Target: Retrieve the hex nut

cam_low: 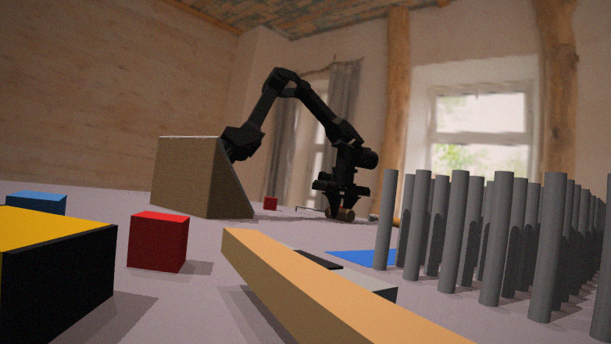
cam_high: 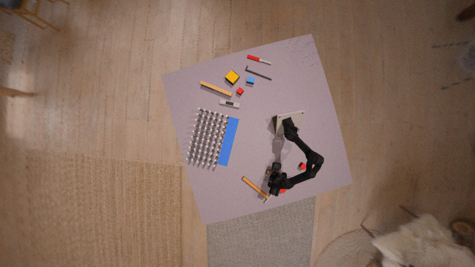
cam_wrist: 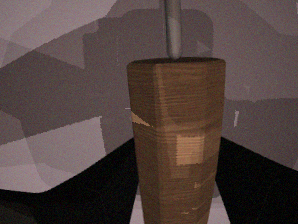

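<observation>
My gripper (cam_low: 340, 212) (cam_wrist: 174, 143) is shut on the wooden handle of a hook tool (cam_low: 348, 215) (cam_wrist: 175, 105), low over the table's near right part in the top view. The handle lies level, its thin metal shaft (cam_low: 309, 209) (cam_wrist: 172, 30) running out with a short bent end. Whether the tool touches the table I cannot tell. The standing grey spacers (cam_high: 199, 109) (cam_low: 456, 231) are upright in rows, well away from the gripper. The blue taped strip (cam_high: 229, 141) (cam_low: 362, 257) runs along their front. No nut can be made out in these views.
A hammer (cam_high: 254, 187) lies beside the gripper. Red cubes (cam_high: 302, 165) (cam_high: 282, 190) are near the arm. Past the spacers' far end lie a grey bar (cam_high: 235, 105), wooden stick (cam_high: 215, 88), yellow block (cam_high: 232, 76), blue block (cam_high: 250, 80), black L-shaped rod (cam_high: 259, 73) and red-handled tool (cam_high: 252, 58).
</observation>
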Tool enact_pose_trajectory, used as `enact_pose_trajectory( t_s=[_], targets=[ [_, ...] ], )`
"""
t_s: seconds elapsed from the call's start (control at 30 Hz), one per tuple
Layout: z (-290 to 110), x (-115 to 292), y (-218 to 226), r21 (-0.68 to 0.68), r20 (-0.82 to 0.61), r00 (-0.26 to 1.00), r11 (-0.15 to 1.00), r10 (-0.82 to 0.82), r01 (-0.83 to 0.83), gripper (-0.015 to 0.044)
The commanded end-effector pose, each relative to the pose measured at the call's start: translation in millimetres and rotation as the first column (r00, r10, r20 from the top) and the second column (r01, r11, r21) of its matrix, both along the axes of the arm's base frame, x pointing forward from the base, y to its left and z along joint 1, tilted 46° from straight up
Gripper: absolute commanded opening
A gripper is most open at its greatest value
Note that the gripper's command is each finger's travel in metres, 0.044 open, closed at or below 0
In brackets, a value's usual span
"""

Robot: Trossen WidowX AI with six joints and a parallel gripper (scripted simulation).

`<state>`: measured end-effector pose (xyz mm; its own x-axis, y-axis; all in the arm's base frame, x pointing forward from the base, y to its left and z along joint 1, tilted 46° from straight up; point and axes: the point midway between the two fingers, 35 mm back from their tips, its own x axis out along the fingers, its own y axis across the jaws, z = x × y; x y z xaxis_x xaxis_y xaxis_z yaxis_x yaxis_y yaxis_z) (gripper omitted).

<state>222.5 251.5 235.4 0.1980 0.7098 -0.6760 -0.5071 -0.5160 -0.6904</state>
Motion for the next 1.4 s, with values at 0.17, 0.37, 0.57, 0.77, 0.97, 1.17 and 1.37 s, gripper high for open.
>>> enact_pose_trajectory(
  t_s=[0.17,0.37,0.57,0.77,0.97,1.17,1.37],
  targets=[
    [-6,1,5,0.0,-0.004,1.0,1.0,-0.003,0.003,0.0],
    [-3,1,3,0.002,0.001,1.0,1.0,0.0,0.0,0.0131],
    [-3,1,3,0.002,0.001,1.0,1.0,0.0,0.0,0.0289],
    [-3,1,3,0.002,0.001,1.0,1.0,0.0,0.0,0.044],
    [42,-12,-44,-0.002,0.002,1.0,1.0,0.0,0.0,0.044],
    [43,-13,-46,-0.002,0.002,1.0,1.0,0.0,0.0,0.044],
    [43,-13,-46,-0.002,0.002,1.0,1.0,0.0,0.0,0.044]
  ],
)
